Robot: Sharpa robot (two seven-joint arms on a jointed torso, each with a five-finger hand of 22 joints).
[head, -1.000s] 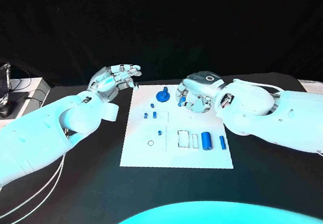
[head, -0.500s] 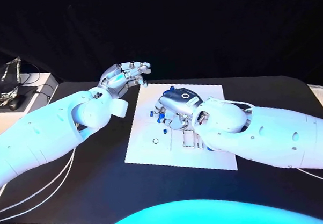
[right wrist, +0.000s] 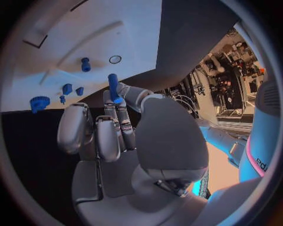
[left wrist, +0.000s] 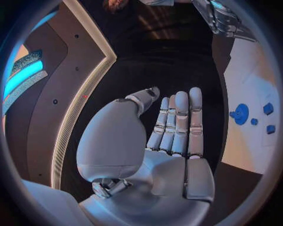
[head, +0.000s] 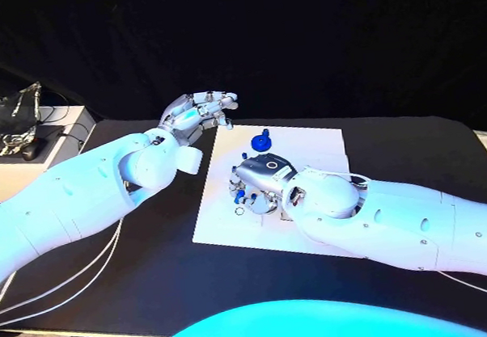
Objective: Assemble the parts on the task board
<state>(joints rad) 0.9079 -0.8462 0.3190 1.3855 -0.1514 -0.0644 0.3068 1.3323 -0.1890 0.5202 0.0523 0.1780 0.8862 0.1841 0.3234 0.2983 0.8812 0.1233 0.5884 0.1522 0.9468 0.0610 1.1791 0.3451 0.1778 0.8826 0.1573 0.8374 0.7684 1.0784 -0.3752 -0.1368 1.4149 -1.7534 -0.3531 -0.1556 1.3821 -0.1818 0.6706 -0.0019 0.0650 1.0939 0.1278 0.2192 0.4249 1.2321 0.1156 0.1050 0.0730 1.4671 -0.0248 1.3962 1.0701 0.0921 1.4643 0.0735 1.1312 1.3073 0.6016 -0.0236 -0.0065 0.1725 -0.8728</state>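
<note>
The white task board [head: 312,149] lies in the middle of the black table. My right hand [head: 260,185] hovers low over its middle left part. It pinches a short blue peg [right wrist: 113,87] between thumb and fingertips [right wrist: 120,110]. A blue gear [head: 261,143] stands at the board's far side, also seen as the gear [right wrist: 40,102] and the gear [left wrist: 238,114]. Small blue parts [right wrist: 67,88] and a round hole [right wrist: 115,59] lie close ahead of the peg. My left hand [head: 197,108] hangs above the table off the board's far left corner, fingers [left wrist: 179,120] straight and holding nothing.
A white side stand [head: 14,160] with crumpled foil and cables sits past the table's left edge. Pale cables [head: 73,276] trail along my left arm over the black table [head: 147,260]. My right forearm [head: 413,220] covers the board's near right part.
The camera has shifted. My right hand has gone from the board's far side beside the gear toward its middle left part. The left hand stays off the far left corner.
</note>
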